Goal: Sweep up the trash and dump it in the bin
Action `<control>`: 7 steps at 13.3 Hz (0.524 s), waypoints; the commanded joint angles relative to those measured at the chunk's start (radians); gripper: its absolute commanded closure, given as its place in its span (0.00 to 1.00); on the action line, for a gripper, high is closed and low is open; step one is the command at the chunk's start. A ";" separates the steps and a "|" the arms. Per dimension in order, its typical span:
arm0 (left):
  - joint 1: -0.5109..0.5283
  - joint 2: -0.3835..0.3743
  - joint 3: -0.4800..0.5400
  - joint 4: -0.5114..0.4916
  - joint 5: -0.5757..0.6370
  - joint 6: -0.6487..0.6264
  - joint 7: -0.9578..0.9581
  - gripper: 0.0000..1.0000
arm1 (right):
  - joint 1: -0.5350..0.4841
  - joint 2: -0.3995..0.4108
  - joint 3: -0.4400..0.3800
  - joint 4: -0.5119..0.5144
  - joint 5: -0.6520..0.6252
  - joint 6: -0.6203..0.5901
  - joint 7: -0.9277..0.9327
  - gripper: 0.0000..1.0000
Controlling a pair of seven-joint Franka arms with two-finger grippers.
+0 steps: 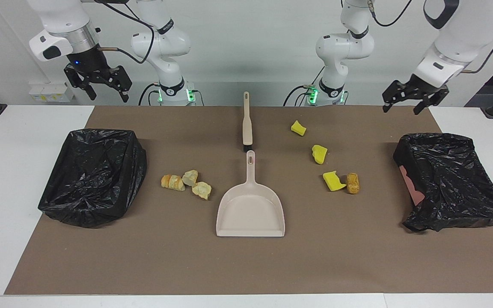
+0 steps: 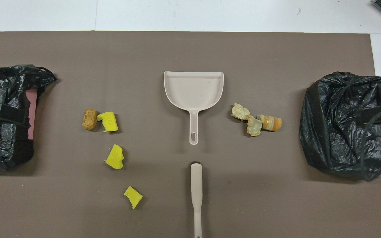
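while both arms hang raised, the left gripper (image 1: 404, 99) is over the left arm's bin (image 1: 452, 179), and the right gripper (image 1: 97, 84) is over the right arm's bin (image 1: 94, 175); each has its fingers apart and holds nothing. both bins are lined with black bags. centre: the beige dustpan (image 1: 250, 209) lies flat, its handle toward the robots; the brush (image 1: 247, 122) lies in line with it, nearer to the robots, its head just short of the handle tip. trash toward the left arm's end: three yellow sponge chunks (image 1: 319, 154) in a loose line, the farthest from the robots touching a brown bread roll (image 1: 352, 183). trash toward the right arm's end: three pale bread pieces (image 1: 190, 177) clustered just beside the dustpan. every scrap rests on the mat, none in the dustpan or a bin.
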 commanded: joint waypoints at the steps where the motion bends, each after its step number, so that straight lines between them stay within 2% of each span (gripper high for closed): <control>1: -0.144 -0.045 0.010 -0.099 -0.014 0.040 -0.094 0.00 | 0.001 -0.014 -0.006 -0.013 0.022 -0.004 -0.018 0.00; 3: -0.255 -0.054 0.008 -0.154 -0.017 0.101 -0.218 0.00 | 0.001 -0.014 -0.006 -0.013 0.022 -0.004 -0.018 0.00; 7: -0.459 -0.103 0.008 -0.337 -0.030 0.292 -0.431 0.00 | 0.001 -0.014 -0.006 -0.013 0.022 -0.004 -0.018 0.00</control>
